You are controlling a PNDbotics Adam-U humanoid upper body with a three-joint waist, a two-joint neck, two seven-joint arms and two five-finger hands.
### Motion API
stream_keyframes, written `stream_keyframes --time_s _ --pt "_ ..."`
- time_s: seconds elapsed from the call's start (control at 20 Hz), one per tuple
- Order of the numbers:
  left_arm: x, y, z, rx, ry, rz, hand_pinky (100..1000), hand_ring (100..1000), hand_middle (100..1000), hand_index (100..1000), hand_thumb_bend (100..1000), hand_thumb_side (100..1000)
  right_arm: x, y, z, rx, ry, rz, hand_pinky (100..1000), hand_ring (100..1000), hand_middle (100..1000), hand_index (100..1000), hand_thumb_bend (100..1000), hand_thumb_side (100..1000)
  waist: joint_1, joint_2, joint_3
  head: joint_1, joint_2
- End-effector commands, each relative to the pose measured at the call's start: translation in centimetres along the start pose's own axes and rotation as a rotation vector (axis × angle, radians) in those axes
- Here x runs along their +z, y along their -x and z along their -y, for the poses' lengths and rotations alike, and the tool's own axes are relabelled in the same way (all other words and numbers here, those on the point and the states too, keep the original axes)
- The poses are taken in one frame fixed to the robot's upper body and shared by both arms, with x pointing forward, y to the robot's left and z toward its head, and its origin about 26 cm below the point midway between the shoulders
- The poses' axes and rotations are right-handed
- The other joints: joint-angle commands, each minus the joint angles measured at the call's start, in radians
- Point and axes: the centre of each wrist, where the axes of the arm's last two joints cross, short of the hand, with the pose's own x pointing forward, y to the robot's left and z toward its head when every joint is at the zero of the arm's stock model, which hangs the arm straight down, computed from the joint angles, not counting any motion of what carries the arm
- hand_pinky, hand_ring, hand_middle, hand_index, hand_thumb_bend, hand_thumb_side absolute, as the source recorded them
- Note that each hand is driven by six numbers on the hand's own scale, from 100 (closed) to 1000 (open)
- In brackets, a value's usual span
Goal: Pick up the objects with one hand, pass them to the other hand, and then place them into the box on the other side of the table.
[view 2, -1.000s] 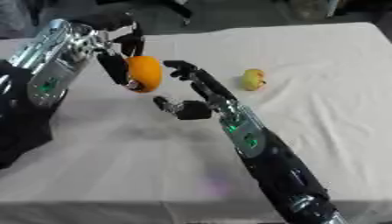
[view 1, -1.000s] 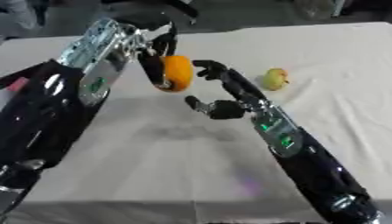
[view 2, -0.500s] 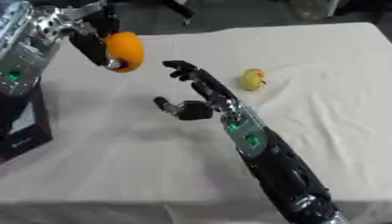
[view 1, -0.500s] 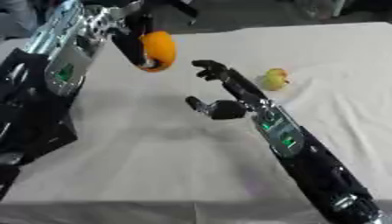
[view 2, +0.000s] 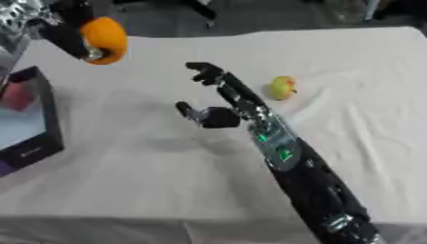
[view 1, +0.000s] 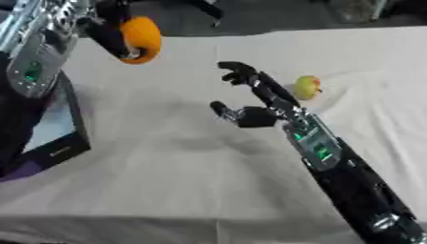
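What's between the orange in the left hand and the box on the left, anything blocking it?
Nothing visible blocks it. The left hand holds the orange in the air, up and to the right of the black box, with only bare tablecloth between them. The right hand, open, and a yellow-green fruit are on the far side from the box.

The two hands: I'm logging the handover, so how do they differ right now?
The left hand is curled round the orange, raised near the box; the right hand is open and holds nothing. The left sits at the upper left, the right at mid-table near the apple. Both are black.
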Motion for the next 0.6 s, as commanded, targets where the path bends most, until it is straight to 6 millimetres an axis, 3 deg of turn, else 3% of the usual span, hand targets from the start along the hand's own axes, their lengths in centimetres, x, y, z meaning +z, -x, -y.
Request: stream_keyframes --time_s 0.05,0.4,0.6 --pt "1.1 2.0 -2.5 -0.001 -0.072 -0.054 720 496 341 412 473 100 -0.5 -0.7 1.7 0.022 0.034 0.026 840 848 932 959 336 430 -0.013 -0.013 0.003 0.022 0.005" --pt "1.9 5.5 -3.4 0.059 -0.116 -0.156 714 486 338 406 400 100 -0.4 -0.8 4.1 0.016 0.113 0.008 836 843 925 952 363 311 -0.023 -0.009 0.003 0.11 0.005" --pt "2.2 7.0 -4.1 0.076 -0.145 -0.205 715 487 338 407 409 100 -0.3 -1.0 5.0 0.005 0.142 0.004 836 842 925 953 366 267 -0.026 -0.007 0.001 0.17 0.005"
